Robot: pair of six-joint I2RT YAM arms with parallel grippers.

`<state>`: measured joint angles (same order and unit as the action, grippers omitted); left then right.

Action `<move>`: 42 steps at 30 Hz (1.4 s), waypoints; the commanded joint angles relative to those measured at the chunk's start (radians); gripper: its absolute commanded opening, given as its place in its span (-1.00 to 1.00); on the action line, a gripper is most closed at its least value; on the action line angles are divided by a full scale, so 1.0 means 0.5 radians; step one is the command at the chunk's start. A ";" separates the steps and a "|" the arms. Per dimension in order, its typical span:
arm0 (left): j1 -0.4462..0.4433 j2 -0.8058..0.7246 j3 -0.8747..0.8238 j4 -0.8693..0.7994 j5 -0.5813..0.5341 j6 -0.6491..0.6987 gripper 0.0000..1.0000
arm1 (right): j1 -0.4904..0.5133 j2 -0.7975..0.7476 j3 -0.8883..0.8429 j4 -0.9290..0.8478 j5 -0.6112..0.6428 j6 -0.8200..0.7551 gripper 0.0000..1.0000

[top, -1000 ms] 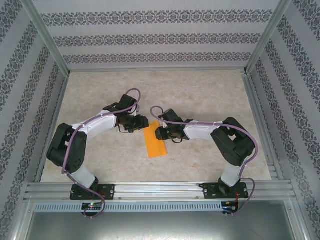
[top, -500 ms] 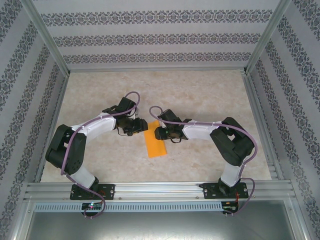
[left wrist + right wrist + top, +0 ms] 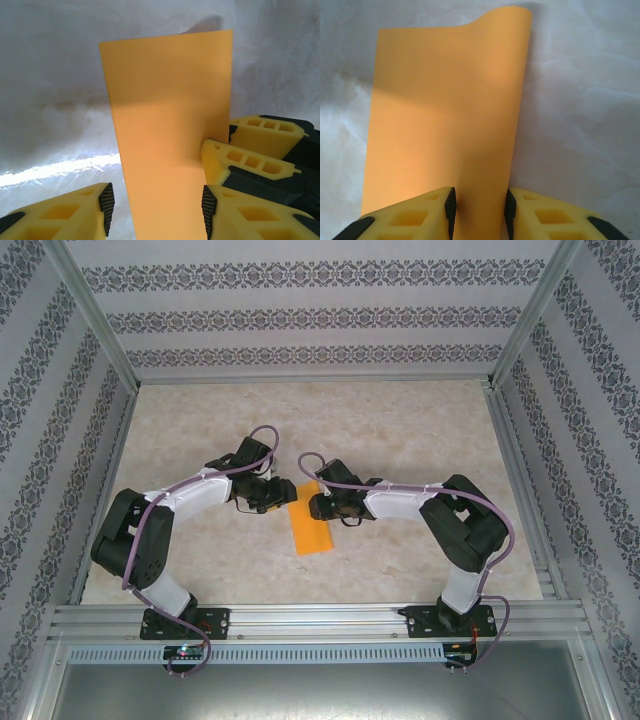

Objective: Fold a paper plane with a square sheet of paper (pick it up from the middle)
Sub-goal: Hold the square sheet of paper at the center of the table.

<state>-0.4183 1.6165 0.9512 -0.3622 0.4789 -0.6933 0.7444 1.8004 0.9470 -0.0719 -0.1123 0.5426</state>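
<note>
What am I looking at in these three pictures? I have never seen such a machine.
These are two robot arms bolted to the near edge of a table. The wide picture is taken from above and behind them: the left arm is on the left, the right arm on the right. The two close pictures come from a camera on each wrist. On the table lies one orange sheet of paper, one corner curling up. The left tool, yellow, is open, with no paper between its jaws. The right tool has paper between its jaws; whether it grips I cannot tell.
</note>
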 commanded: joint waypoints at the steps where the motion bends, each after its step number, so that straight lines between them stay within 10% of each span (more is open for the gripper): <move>1: -0.028 0.009 -0.027 0.084 0.038 -0.051 0.02 | 0.042 0.099 -0.004 -0.037 0.010 0.010 -0.31; 17: -0.145 0.154 -0.080 0.244 0.103 -0.129 -0.60 | 0.043 0.093 -0.016 -0.040 0.016 0.010 -0.31; 42: -0.177 0.306 -0.204 0.301 0.072 -0.065 -0.66 | 0.045 0.104 0.011 -0.054 0.007 -0.013 -0.30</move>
<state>-0.4919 1.7321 0.8665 -0.2077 0.5282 -0.7494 0.7444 1.8034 0.9512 -0.0780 -0.1116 0.5430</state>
